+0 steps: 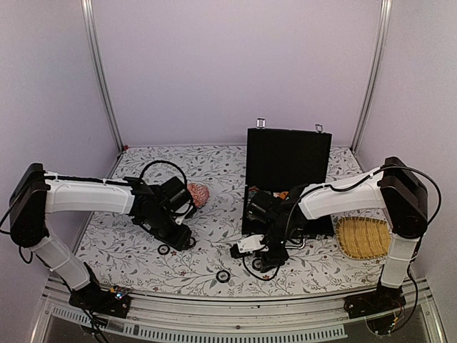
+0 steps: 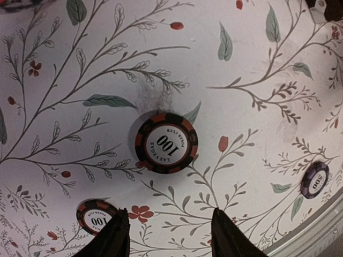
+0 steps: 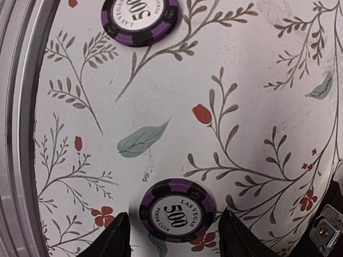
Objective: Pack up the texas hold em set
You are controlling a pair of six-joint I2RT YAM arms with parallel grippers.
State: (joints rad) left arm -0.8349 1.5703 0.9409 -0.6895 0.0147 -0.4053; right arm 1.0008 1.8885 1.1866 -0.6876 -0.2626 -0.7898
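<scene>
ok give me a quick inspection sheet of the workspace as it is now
surface: floral cloth, flat
job's things: case open, lid up; 100 chips and 500 chips loose on cloth
clutter: pink dome, yellow tray
fingers: left fingers open near a 100 chip; right fingers open, either side of a 500 chip
cables: black loops on both arms
surroundings: plain walls, metal posts

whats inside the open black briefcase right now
Only an orange piece shows inside the briefcase, near the foot of the raised lid. The right arm crosses over it, so the rest of the inside is hidden.
</scene>
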